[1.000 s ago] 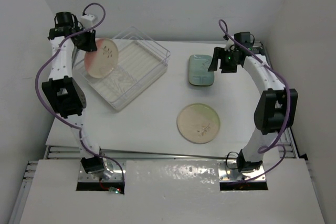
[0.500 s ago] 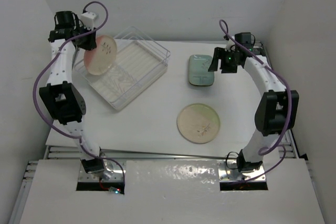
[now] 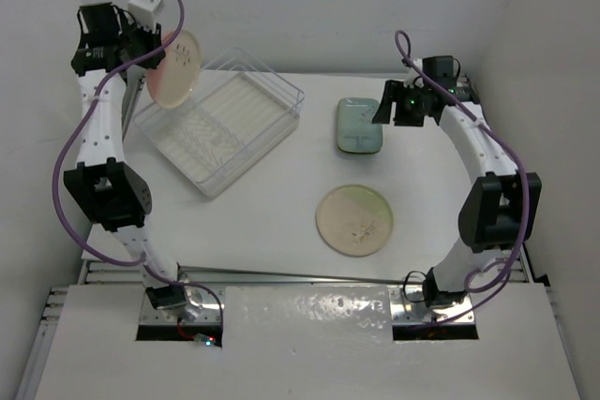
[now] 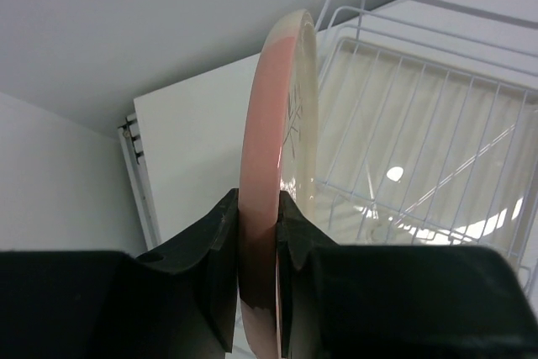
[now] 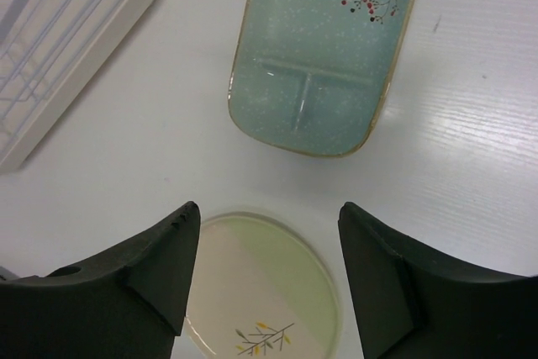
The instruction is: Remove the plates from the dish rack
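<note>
My left jaws pinch the pink plate [image 3: 174, 67] by its rim, upper left, raised over the rack [image 3: 281, 91]. I'd swing it past the rack wall, tilt it flat, and set it on bare tabletop [image 3: 262, 222]. Right jaws gape wide, empty.

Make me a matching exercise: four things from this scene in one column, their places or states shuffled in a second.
1. pink plate
2. blue-green plate
3. yellow-green plate
4. right gripper

A. open, empty, above the table
B. flat on the table, at its near side
C. clamped in the left gripper
D. flat on the table, beside the rack

Pairs: 1-C, 2-D, 3-B, 4-A
</note>
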Tool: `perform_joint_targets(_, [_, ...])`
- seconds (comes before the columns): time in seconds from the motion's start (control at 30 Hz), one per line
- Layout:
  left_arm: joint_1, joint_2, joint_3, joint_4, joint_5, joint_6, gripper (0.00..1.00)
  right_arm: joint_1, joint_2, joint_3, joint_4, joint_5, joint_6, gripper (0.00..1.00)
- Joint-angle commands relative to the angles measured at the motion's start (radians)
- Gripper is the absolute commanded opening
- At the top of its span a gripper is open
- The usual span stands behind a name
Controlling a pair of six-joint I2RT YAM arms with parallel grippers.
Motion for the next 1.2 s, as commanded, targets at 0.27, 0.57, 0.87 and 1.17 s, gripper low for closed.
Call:
perform_joint_targets(0.27, [-0.033,-0.129,0.081,0.198,0.261,-0.382,0.00,0.214,-0.055,0.094,0.207,-0.165,0.082,0.74])
perform_joint_targets(0.57, [-0.178,-0.175,-0.043,0.121,0.482,-0.391,0.00,0.269,0.149,0.333,0.404,-0.309,0.252,0.79])
perform_joint_targets(0.87, [-0.266,-0.174,-0.061,0.045,0.588,-0.349,0.00,0.313,0.268,0.366,0.493,-0.483,0.264,0.81])
perform_joint_targets(1.17, [-0.278,-0.184,-0.104,0.086,0.676,-0.415,0.00,0.355,0.272,0.244,0.707,-0.598,0.387,0.40])
